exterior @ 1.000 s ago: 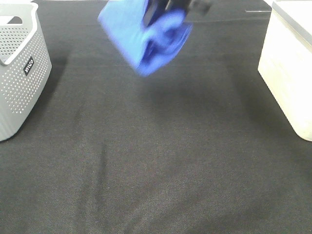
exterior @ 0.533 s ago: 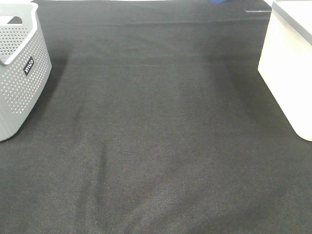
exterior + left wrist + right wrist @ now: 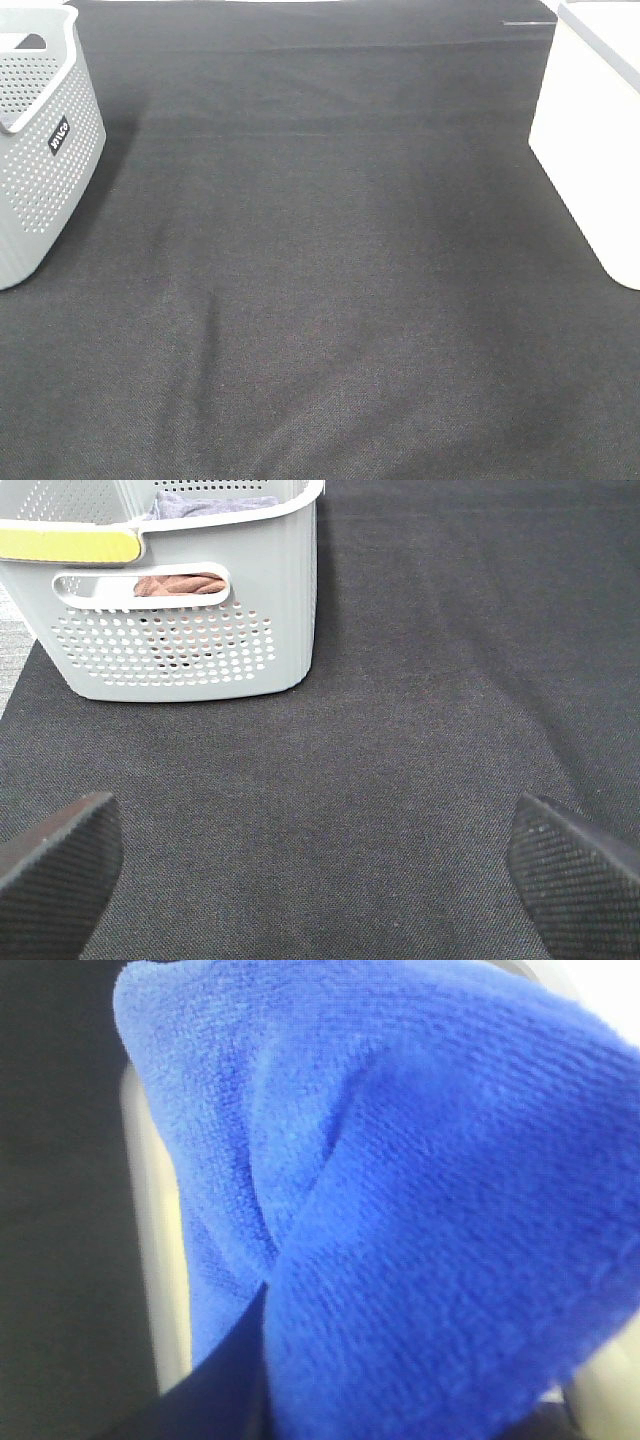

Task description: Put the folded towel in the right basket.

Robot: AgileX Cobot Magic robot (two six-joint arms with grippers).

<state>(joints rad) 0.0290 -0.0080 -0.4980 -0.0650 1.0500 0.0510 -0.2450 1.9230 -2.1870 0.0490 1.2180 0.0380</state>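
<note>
Towel (image 3: pixel 400 1210), blue and plush, fills almost the whole right wrist view, bunched close to the lens with a deep fold running through it. Behind it at one side shows a pale strip that may be the rim of the white basket (image 3: pixel 590 150), with dark cloth beyond. The right gripper has its jaws nearly closed on the towel.

From the high camera the black tablecloth (image 3: pixel 320 280) lies bare from edge to edge. The grey perforated basket (image 3: pixel 40 180) stands at its left edge and the white basket at its right edge, well apart, both cut off by the frame. All the room between them is open.

The left gripper (image 3: pixel 320 860) hangs over the cloth with its jaws wide and nothing between the fingertips (image 3: pixel 60 860). It faces the grey basket, where a brown cloth (image 3: pixel 180 583) shows through the handle slot and a yellow strip (image 3: pixel 65 543) lies on the rim.

A second ago the towel hung in a gripper at the top middle of the high view. Half a second ago only a sliver of blue remained at the top edge. Now neither towel nor arm shows there.
</note>
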